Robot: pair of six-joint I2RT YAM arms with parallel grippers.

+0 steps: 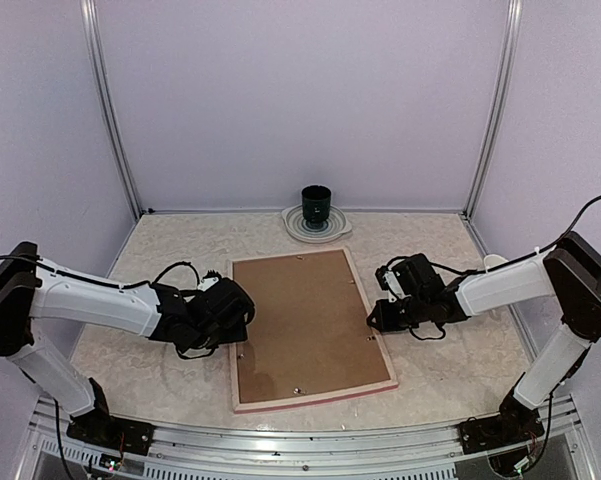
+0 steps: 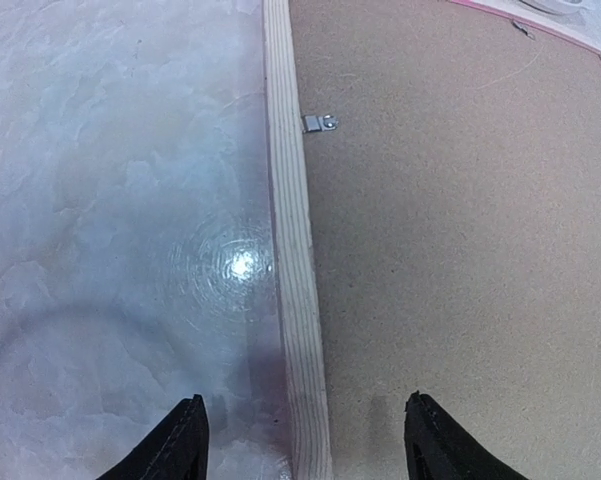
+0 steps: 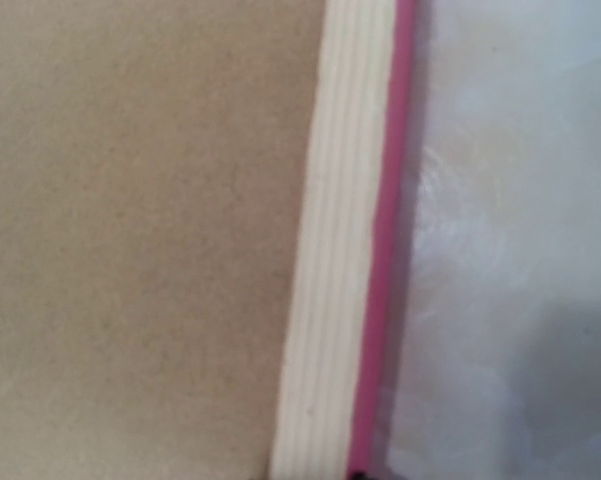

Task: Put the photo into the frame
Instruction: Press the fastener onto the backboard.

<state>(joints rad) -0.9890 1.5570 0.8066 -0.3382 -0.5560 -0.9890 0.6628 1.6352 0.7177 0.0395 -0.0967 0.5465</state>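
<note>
At the far edge of the bench [image 1: 160, 250] a dark green cup [image 1: 316, 203] stands upright on a white ribbed plate [image 1: 340, 228]; we cannot see into the cup. Nearer us, mid-bench, the frame [image 1: 316, 397] lies face down with its pale wood back upward, and a brown backing board [image 1: 305, 320] fills its recess. Whether the photo lies under that board we cannot tell. A small metal clip [image 2: 318, 123] on the left rail reaches over the board's edge.

Our left tool [image 1: 246, 322] sits at the frame's left side, its jaws wide open. From the left wrist we see its two dark fingertips [image 2: 185, 445] straddling the wooden rail [image 2: 295, 250], one over bare bench [image 2: 110, 200] and one over the board [image 2: 460, 250]. Our right tool [image 1: 375, 318] is at the frame's right rail. Its wrist camera shows only board [image 3: 140, 220], pale rail [image 3: 335, 250] and a pink strip along the outer edge, so we cannot tell how its jaws stand.

Open bench runs on both long sides of the frame and between its far end and the plate.

Underneath, the surface is pale and marbled, glossy enough to throw back a lamp's glare. Lilac walls [image 1: 300, 100] with aluminium posts [image 1: 110, 110] close in three sides.
</note>
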